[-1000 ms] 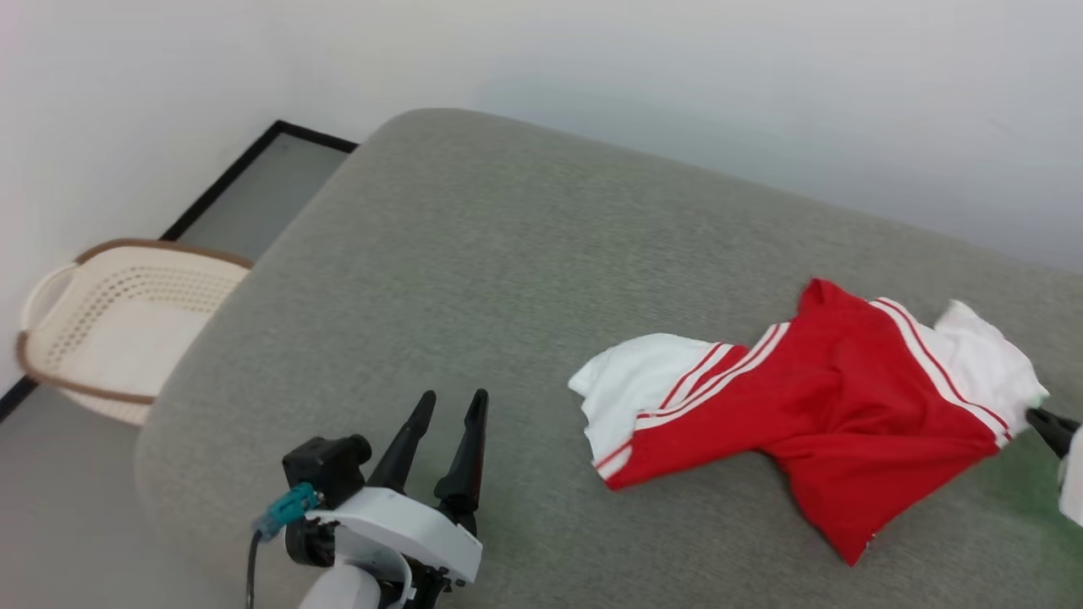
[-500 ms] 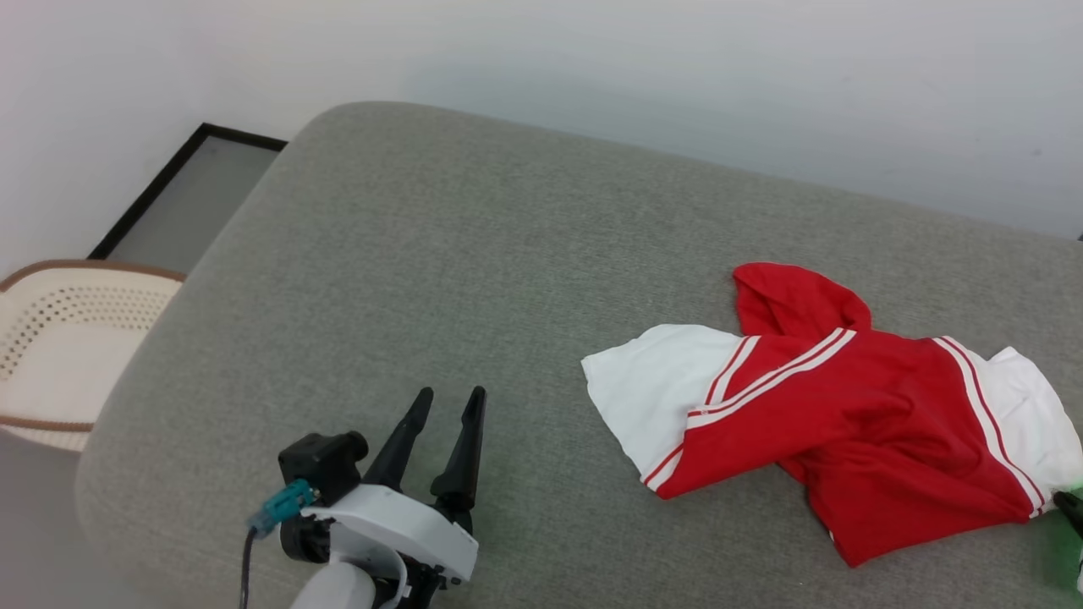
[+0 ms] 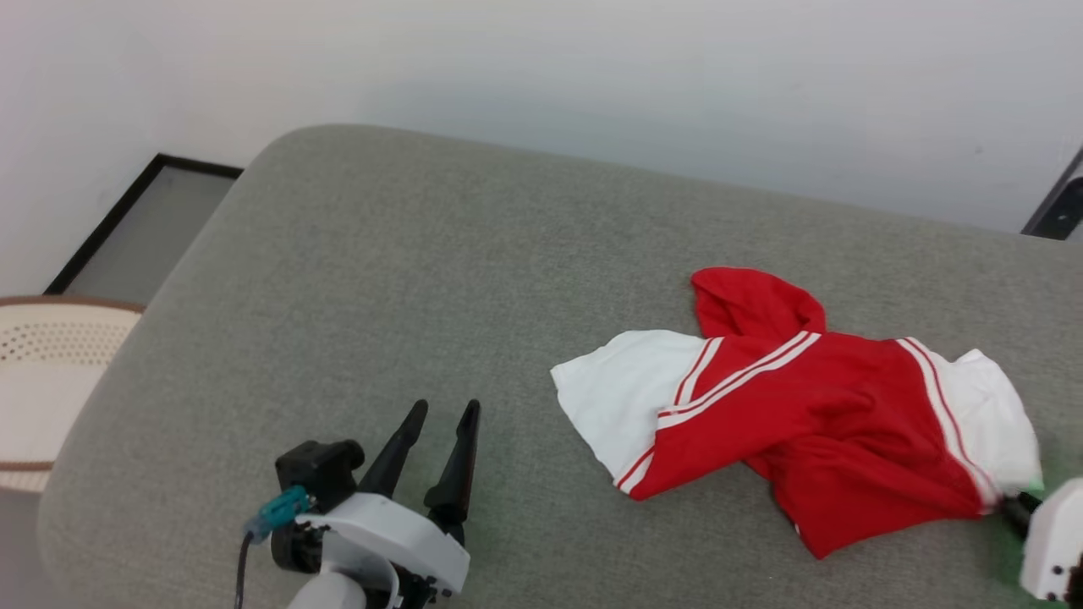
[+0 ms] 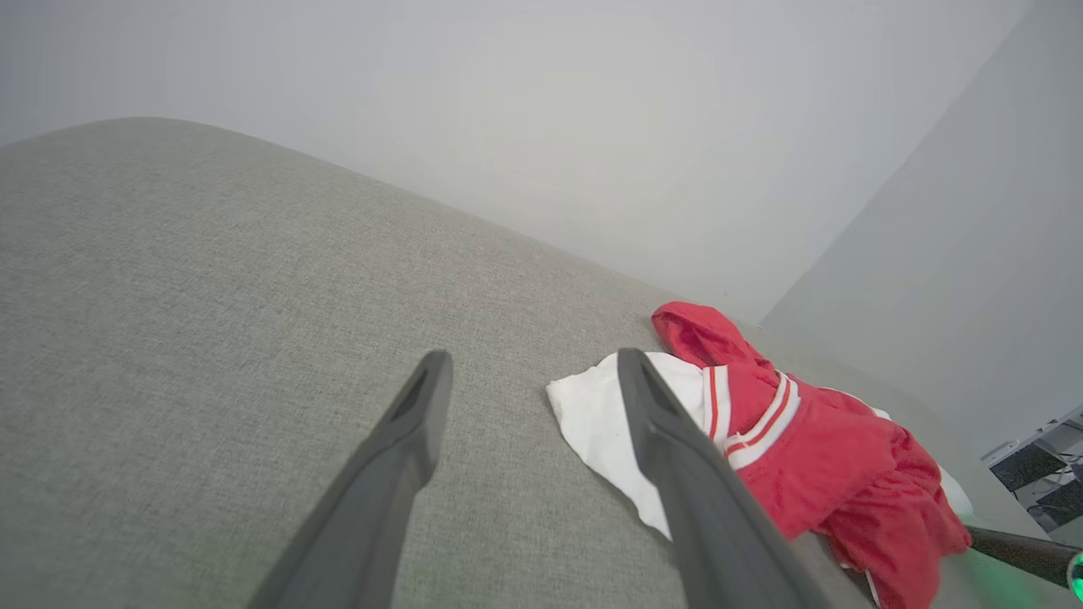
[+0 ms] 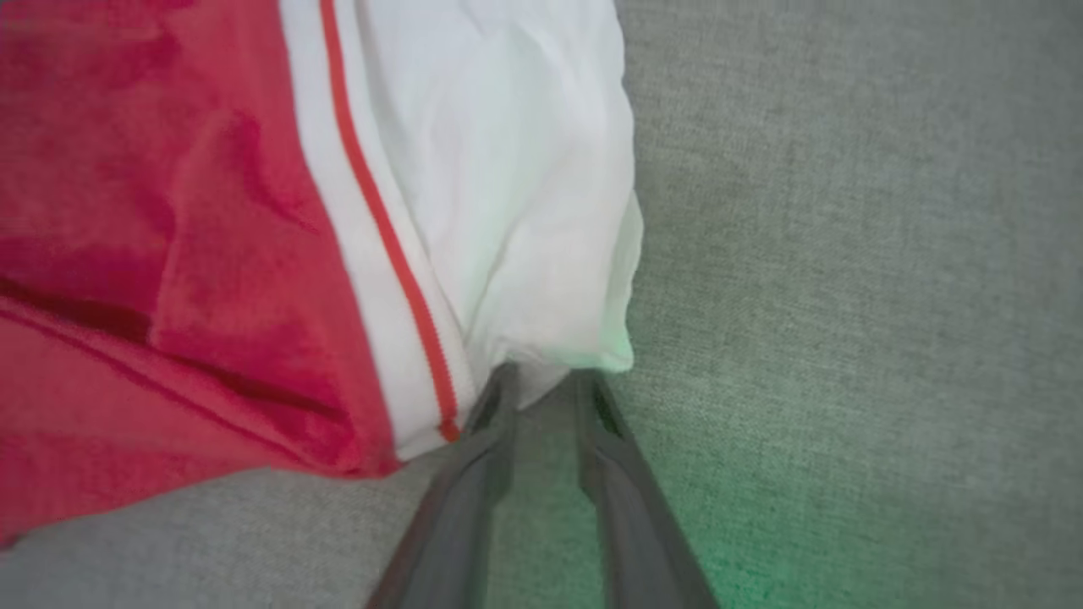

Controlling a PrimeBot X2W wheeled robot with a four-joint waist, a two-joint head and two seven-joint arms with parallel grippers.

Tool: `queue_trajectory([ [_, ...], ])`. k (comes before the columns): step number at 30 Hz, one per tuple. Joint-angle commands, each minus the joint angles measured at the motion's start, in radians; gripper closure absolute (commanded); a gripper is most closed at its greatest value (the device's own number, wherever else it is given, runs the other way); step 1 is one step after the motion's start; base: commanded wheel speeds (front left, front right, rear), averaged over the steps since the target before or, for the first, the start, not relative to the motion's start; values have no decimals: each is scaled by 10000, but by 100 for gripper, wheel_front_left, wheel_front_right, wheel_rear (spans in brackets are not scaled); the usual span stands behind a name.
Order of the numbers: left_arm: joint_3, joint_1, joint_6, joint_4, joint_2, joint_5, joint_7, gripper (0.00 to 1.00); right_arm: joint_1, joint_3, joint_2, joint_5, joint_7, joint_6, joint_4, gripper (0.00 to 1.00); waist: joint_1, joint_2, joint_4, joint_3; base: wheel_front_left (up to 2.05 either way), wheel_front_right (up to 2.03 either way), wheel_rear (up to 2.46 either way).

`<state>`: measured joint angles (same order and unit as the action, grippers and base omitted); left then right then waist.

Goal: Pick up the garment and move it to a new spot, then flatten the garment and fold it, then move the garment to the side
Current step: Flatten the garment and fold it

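The garment [image 3: 804,423], a red shirt with white sleeves and red-white stripe trim, lies crumpled on the right half of the grey cushion [image 3: 423,254]. My right gripper [image 5: 546,376] is at the hem of the garment's [image 5: 211,254] right white sleeve. Its fingers stand a narrow gap apart, with the hem lying at their tips. In the head view its white body and a dark finger [image 3: 1011,506] show at the lower right edge. My left gripper [image 3: 446,408] hovers open and holds nothing at the lower left, well left of the garment [image 4: 812,448].
A cream perforated basket with a brown rim [image 3: 51,355] stands on the floor left of the cushion. A dark-framed floor panel [image 3: 144,220] lies behind it. A pale wall runs along the cushion's far edge. Bare cushion stretches across the left and middle.
The head camera has shifted. The garment's right side has sunk flatter onto the cushion. The right gripper's fingers have parted slightly at the sleeve hem. The left gripper stays open.
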<state>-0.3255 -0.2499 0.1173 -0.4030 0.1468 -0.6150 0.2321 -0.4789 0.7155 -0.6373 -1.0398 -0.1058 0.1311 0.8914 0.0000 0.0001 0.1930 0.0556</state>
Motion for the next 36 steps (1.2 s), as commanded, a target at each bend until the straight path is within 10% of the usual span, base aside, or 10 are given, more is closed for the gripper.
queue_trajectory([
  [1,4,146,-41,47,79,-12,-1,0,-11,5,193,201,36,-7,11,0,0,-1,-201,-203,0,0,0],
  [18,662,1489,-699,1082,893,874,322,0,1136,-1377,-21,2853,3015,-9,-2420,0,0,-1,-2020,-810,0,0,0],
  [36,3239,3410,-272,4197,-414,3439,321,0,5343,-6800,3324,7508,3701,-9,-7502,0,0,-1,-3121,-807,0,0,0],
])
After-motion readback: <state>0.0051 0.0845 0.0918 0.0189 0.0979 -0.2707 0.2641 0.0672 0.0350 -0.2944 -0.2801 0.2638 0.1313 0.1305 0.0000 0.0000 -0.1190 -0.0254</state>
